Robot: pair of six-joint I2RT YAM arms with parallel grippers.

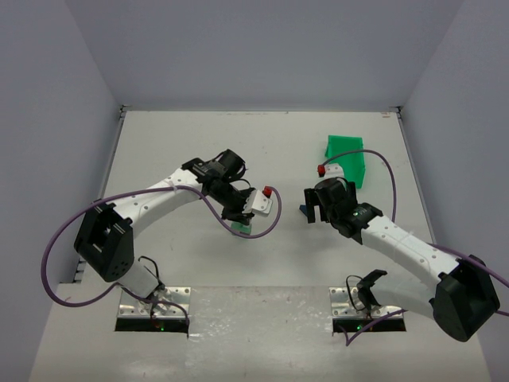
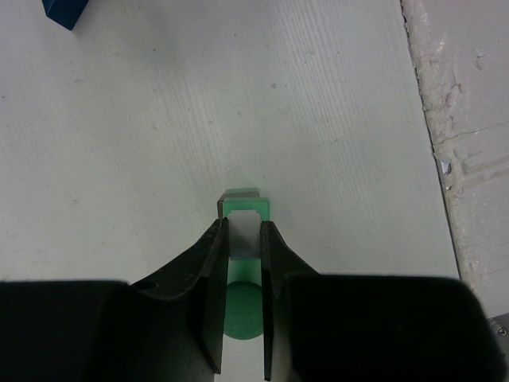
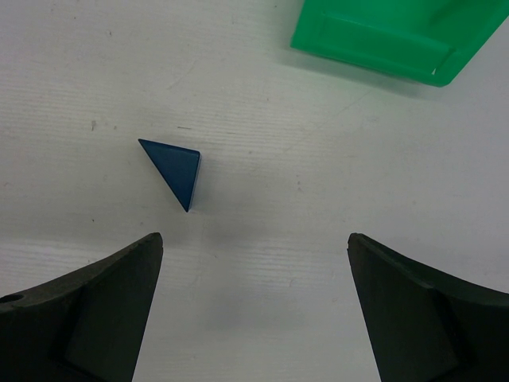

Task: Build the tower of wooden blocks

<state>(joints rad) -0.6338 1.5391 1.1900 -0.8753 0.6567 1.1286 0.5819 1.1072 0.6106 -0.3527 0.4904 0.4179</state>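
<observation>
The white table (image 1: 199,143) bears a dark blue wedge (image 3: 176,169) and, near it, a bright green bin (image 3: 374,36).

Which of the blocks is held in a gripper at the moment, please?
The green block, clamped between the fingers of the left gripper. The blue wedge lies free on the table, under the open right gripper.

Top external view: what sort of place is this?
Probably a robot lab test cell: white table boxed in by plain grey walls, left arm and right arm bolted at its near edge, a green bin.
</observation>
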